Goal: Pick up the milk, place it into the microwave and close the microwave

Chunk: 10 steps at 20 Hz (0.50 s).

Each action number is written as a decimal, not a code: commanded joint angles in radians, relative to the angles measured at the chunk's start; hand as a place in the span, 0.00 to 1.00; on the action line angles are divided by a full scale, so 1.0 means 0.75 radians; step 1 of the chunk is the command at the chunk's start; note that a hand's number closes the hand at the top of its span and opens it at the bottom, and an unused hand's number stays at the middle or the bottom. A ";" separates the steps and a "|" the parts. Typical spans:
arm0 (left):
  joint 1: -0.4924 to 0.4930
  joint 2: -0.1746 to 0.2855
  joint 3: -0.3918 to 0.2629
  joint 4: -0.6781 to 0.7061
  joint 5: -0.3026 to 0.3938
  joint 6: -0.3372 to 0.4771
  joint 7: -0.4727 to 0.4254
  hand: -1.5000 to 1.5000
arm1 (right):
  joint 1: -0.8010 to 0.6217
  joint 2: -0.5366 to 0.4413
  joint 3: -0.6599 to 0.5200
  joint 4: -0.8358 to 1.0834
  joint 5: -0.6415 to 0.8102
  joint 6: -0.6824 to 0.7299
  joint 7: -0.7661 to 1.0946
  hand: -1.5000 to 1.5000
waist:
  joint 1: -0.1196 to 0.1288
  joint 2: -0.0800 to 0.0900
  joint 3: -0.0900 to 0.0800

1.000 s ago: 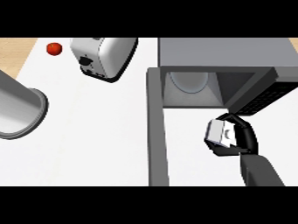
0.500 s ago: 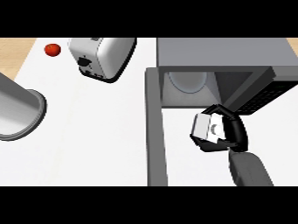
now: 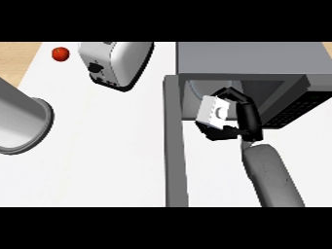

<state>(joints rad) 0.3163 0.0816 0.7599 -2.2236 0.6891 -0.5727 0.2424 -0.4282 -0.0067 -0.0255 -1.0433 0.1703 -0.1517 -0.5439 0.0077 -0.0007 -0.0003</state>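
Fingers [image 3: 224,133] of right hand [image 3: 249,119] curl round milk [image 3: 213,111] at microwave [image 3: 254,58] mouth, centre right; it may clip open door [image 3: 173,146] or frame and tip.

A grey box-shaped microwave [image 3: 254,58] stands at the far right of the white counter top [image 3: 103,160], its dark cavity facing us and open. Its grey door [image 3: 174,151] is swung out toward the near edge and shows edge-on as a long strip left of the opening. The black right hand [image 3: 246,119] curls its fingers round a small white milk carton [image 3: 213,111], held tilted right at the cavity's mouth. A pale round turntable [image 3: 194,91] shows just behind it. The grey right forearm [image 3: 269,175] rises from the lower edge. Further left sits a shiny silver toaster [image 3: 118,61], with a small red round fruit [image 3: 61,54] just beside it. A thick grey cylinder stands at the left edge.
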 commanded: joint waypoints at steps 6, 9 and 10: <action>-0.033 0.005 0.018 0.054 -0.024 -0.020 -0.030 0.00 | -0.454 -0.039 -0.068 0.452 0.157 -0.198 0.084 1.00 | 0.029 0.010 0.001; -0.051 0.021 0.006 0.102 -0.024 -0.049 -0.037 0.00 | -0.561 -0.111 -0.103 0.583 0.190 -0.232 0.115 1.00 | 0.032 0.014 0.001; 0.030 0.023 0.051 0.097 0.045 -0.091 -0.039 0.00 | -0.555 -0.067 -0.096 0.646 0.224 -0.329 0.061 1.00 | 0.054 0.015 0.001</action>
<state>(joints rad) 0.3110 0.0812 0.7719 -2.1657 0.6798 -0.6198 0.2111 -0.7322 -0.0472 -0.0741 -0.7061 0.2940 -0.3145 -0.5020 0.0277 0.0068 0.0040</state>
